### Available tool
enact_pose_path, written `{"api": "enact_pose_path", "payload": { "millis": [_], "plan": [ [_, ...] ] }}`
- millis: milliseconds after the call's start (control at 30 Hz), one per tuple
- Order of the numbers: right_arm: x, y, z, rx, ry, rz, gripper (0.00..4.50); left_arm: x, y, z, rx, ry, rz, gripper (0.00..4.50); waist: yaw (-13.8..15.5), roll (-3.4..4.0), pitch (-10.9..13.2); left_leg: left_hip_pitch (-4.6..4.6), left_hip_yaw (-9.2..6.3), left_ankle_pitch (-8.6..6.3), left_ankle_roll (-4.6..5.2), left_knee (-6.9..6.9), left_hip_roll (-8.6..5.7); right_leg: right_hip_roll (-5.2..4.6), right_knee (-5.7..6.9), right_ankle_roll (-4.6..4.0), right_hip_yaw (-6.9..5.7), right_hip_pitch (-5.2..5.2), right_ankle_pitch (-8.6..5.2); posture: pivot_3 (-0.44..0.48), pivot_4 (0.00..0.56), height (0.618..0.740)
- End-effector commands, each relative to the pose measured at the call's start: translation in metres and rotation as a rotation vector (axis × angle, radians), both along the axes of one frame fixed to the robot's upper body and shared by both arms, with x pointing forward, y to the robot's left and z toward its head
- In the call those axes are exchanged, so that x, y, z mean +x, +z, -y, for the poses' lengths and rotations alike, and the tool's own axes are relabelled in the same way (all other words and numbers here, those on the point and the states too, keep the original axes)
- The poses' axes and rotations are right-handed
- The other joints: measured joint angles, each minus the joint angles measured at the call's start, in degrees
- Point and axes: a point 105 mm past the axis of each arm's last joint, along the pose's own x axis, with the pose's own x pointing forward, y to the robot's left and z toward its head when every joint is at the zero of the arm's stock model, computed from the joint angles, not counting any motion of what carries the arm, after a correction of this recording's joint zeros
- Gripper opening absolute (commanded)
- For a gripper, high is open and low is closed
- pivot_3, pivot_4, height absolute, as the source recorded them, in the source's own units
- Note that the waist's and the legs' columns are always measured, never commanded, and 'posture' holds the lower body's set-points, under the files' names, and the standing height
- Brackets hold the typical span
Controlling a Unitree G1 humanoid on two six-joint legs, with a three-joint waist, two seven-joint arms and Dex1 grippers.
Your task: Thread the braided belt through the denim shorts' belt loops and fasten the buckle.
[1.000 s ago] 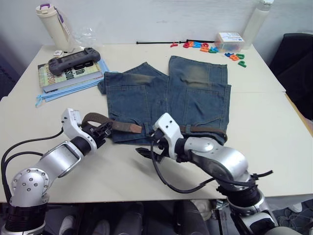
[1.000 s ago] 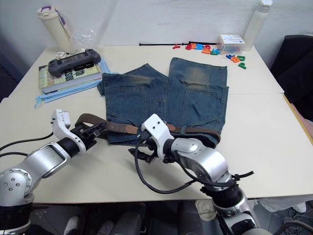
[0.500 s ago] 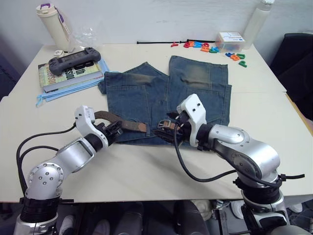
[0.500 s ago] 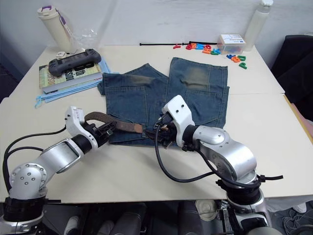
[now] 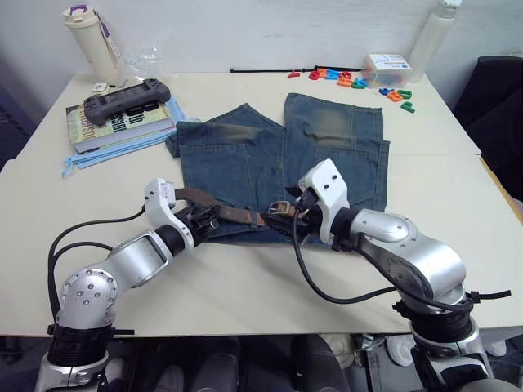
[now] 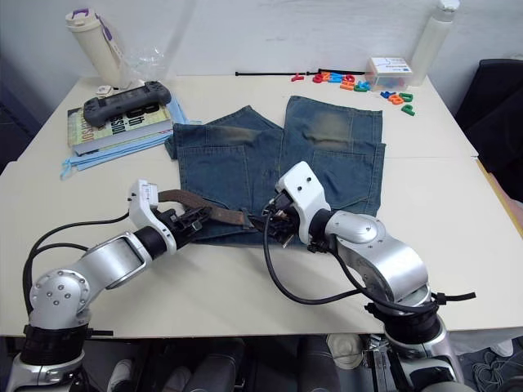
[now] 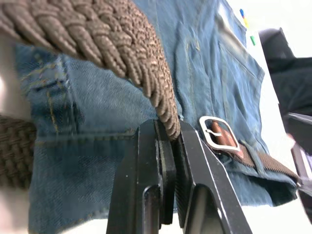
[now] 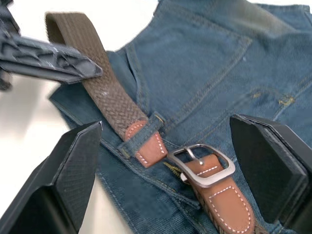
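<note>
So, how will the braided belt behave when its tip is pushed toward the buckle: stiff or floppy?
Probably floppy: the braided belt arches up from the left end effector, shut on it, then droops. Its leather tip looks firmer and may steer better. The buckle lies loose on the denim shorts, so it could slide.

Cream table [image 5: 245,286] against a plain white wall [image 5: 245,33].

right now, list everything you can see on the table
denim shorts: 1, faded blue, table centre
braided belt: 1, brown, along the waistband
buckle: 1, silver, beside the belt's tan tip
game controller: 1, dark grey, on a book
book: 1, far left
bottles: 2, whitish, far corners
letter magnets: several, coloured, far right
left hand: 1, black, shut on the belt
right hand: 1, black, open over the buckle
</note>
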Motion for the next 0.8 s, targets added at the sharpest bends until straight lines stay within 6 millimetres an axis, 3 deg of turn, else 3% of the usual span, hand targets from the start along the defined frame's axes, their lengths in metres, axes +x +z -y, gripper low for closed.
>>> {"api": "enact_pose_path", "payload": {
  "millis": [33, 233, 533, 800],
  "plan": [
    [-0.004, 0.005, -0.001, -0.059, 0.032, 0.100, 4.46, -0.002, -0.001, 0.009, 0.023, -0.105, 0.042, 0.00, 0.0, 0.00, 0.0, 0.00, 0.00, 0.00, 0.00, 0.00, 0.00, 0.00, 0.00, 0.00, 0.00, 0.00, 0.00, 0.000, 0.150, 0.654],
    [-0.010, -0.007, 0.000, -0.141, 0.065, 0.137, 4.46, 0.008, -0.007, 0.007, 0.100, -0.179, 0.081, 0.00, 0.3, -0.01, 0.0, -0.03, -0.01, 0.00, 0.01, 0.00, 0.01, 0.00, -0.09, 0.02, -0.03, 0.02, 0.01, 0.000, 0.150, 0.654],
    [-0.011, -0.018, 0.009, -0.243, 0.044, 0.184, 4.46, 0.007, -0.007, 0.044, 0.081, -0.398, 0.147, 0.00, 1.1, -0.02, 0.0, -0.05, -0.01, -0.02, 0.06, -0.05, -0.01, 0.00, -0.24, 0.09, -0.03, 0.05, 0.05, 0.000, 0.150, 0.654],
    [-0.016, -0.025, 0.018, -0.366, 0.059, 0.229, 4.46, 0.005, -0.013, 0.052, 0.092, -0.490, 0.184, 0.00, 1.1, -0.02, 0.0, -0.04, -0.01, -0.01, 0.05, -0.11, 0.00, 0.00, -0.28, 0.09, -0.04, 0.05, 0.05, 0.000, 0.150, 0.654]
  ]
}}
